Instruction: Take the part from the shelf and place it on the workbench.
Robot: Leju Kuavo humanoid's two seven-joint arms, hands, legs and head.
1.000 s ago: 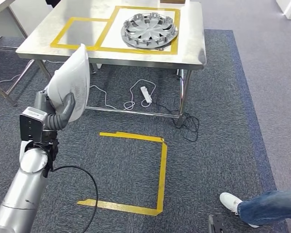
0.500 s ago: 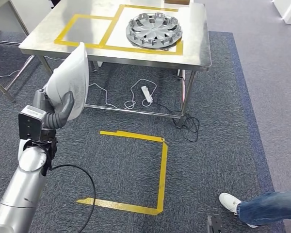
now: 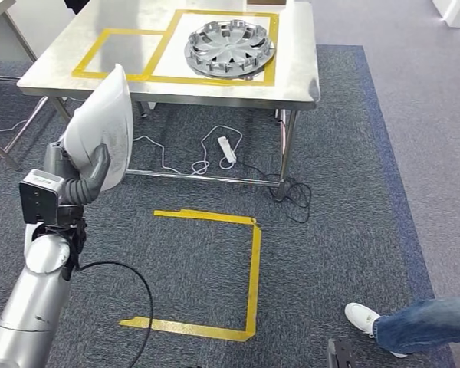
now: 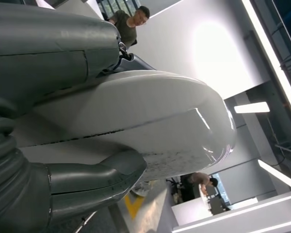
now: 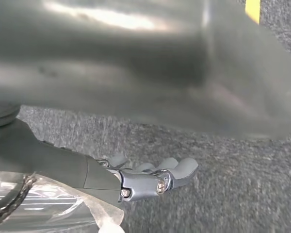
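Head view shows the left hand [image 3: 80, 180] gripping a white curved part [image 3: 100, 126], thumb across its face, raised in front of the steel workbench [image 3: 297, 65] and short of its near edge. On the workbench, a silver hubcap [image 3: 228, 47] lies inside a yellow-taped square; beneath the workbench a white power strip [image 3: 226, 148] lies on grey carpet. Right of the workbench, a person's white shoe [image 3: 362, 317] rests on the carpet. Right wrist view has the right hand [image 5: 144, 177] hanging over carpet, fingers stretched out, holding nothing.
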